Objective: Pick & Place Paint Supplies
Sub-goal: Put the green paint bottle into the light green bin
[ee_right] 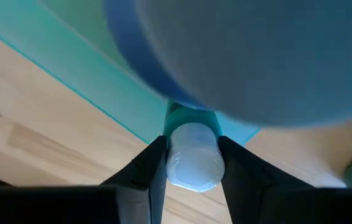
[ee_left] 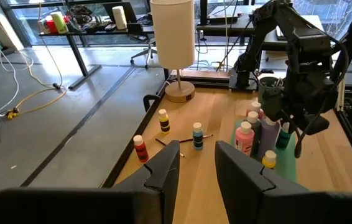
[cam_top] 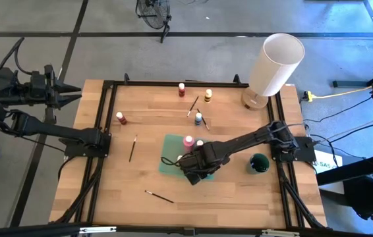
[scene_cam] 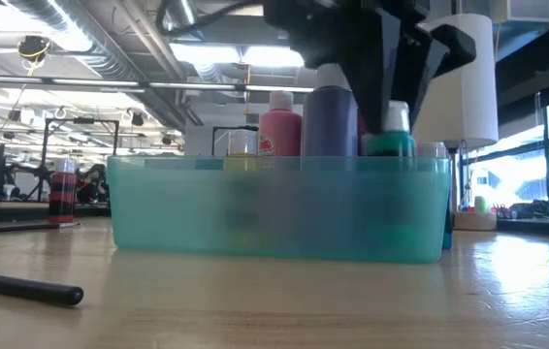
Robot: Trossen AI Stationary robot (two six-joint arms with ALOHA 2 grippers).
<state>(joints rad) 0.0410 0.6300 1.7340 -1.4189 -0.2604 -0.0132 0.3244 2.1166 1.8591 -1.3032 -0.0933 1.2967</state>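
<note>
A teal tray [cam_top: 171, 153] lies mid-table and holds pink [scene_cam: 279, 126], purple [scene_cam: 330, 116] and yellow [ee_left: 268, 160] paint bottles standing upright. My right gripper [cam_top: 196, 172] hangs over the tray's near right part, shut on a green, white-capped bottle [scene_cam: 388, 142]. More bottles stand on the wood: red [cam_top: 120, 118], blue [cam_top: 198, 120], yellow [cam_top: 208, 95] and another red [cam_top: 182, 89]. Thin brushes [cam_top: 132, 148] [cam_top: 159, 196] lie flat on the table. My left gripper [ee_left: 196, 163] waits open, high beyond the table's far left corner. My right gripper pinches the green bottle's white cap [ee_right: 191, 163] between its two fingers [ee_right: 154, 163], coming from above and pointing down. The bottle hangs upright below the fingers, its body sunk behind the tray's wall. Whether its base touches the tray floor I cannot tell.
A tall white cylinder [cam_top: 275, 64] on a wooden base stands at the far right corner. A dark green cup [cam_top: 259, 163] sits to the tray's right. Two more brushes [cam_top: 193, 105] lie near the blue bottle. Bare wood lies toward the near edge.
</note>
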